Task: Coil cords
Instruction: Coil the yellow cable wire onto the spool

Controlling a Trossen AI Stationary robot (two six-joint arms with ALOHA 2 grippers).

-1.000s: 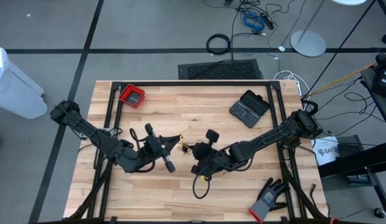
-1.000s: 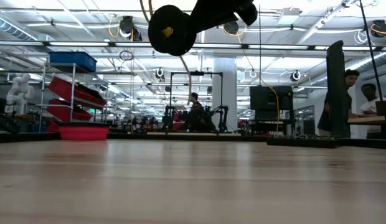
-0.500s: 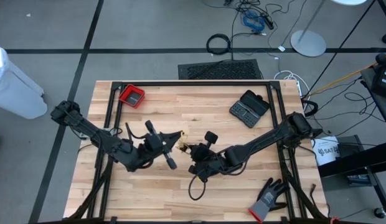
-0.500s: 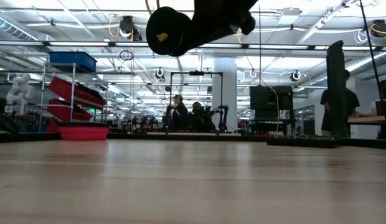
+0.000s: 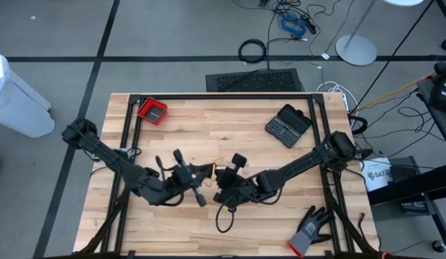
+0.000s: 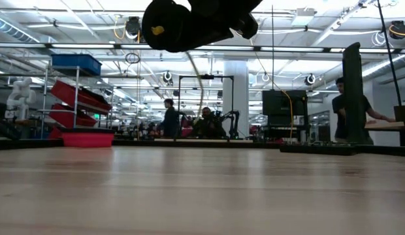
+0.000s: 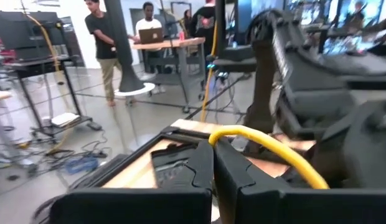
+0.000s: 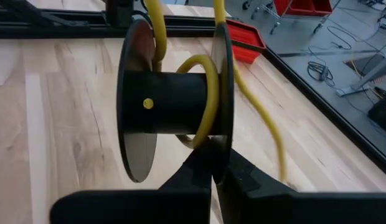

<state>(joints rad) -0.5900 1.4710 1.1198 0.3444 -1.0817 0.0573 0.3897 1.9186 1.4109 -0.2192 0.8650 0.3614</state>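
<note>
Overhead, the only legible writing is "SAT", part of a longer word in dark letters on a white container point(image 5: 378, 175) standing on the floor well off to the outer side of the right arm; nothing on the task's things carries readable text. Near the middle of the counter point(image 5: 230, 122) the two arms meet. The left end effector point(image 5: 206, 173) has its fingers point(image 7: 202, 171) pressed together on the yellow cord point(image 7: 268, 148), a thin, glossy, bright yellow strand that arches up out of the pinch and runs toward the right arm. The right end effector point(image 5: 221, 184) sits just beside the left one, its fingers point(image 8: 233, 168) closed on the rim of a black spool point(image 8: 174, 102) held right in front of it; this spool has two flat round flanges, a dark hub and a small yellow dot on the hub. The yellow cord makes one loop around the hub between the flanges, with one strand rising past the spool and another trailing away over the counter. A black cord point(image 5: 223, 219) hangs from under the right end effector and curls into an open loop above the counter on the near side of it. Beyond both end effectors, farther across the counter, lie a red tray point(image 5: 152, 111) and an open black case point(image 5: 288, 125); a grey-black glove point(image 5: 309, 230) with a red cuff lies near the counter's edge beneath the right arm.
</note>
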